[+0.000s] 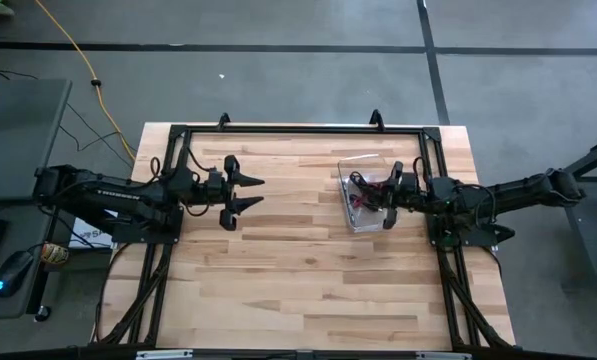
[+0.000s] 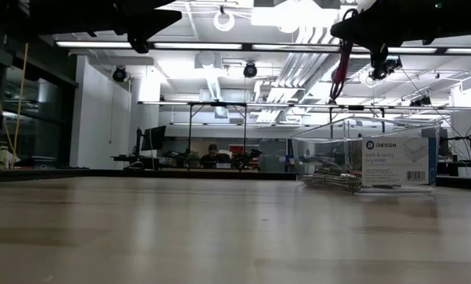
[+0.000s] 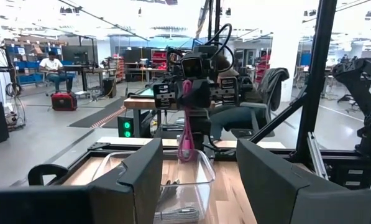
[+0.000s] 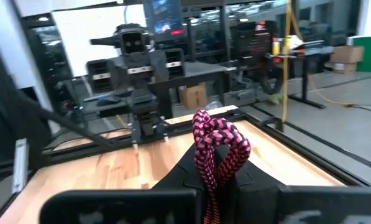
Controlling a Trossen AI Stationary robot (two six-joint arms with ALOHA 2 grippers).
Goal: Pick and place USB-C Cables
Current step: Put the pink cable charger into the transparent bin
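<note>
My right gripper [image 1: 383, 192] is shut on the magenta-red USB-C cable [image 4: 217, 144] and stands above the clear plastic box [image 1: 366, 170] at the table's far right. The cable also shows in the low view [image 2: 342, 72] and in the left wrist view [image 3: 185, 138]. Other cable bundles lie on the box's floor [image 2: 330, 180]; a grey one shows in the left wrist view [image 3: 180, 213]. My left gripper [image 1: 258, 191] is open and empty, held above the table's far left and pointing toward the box. My right gripper pinches the bundled magenta-red cable between its two fingers, which come level from the table's right. One looped end [image 4: 222, 134] sticks out past the fingertips. The rest [image 2: 342, 79] hangs slack below the gripper, lifted clear above the box's rim.
A black frame [image 1: 298, 130] runs along the table's far, left and right edges. The box carries a white label [image 2: 394, 162] on its near wall. A yellow cord [image 1: 83, 60] lies on the floor beyond the table. Bare wood [image 1: 298, 290] fills the near half.
</note>
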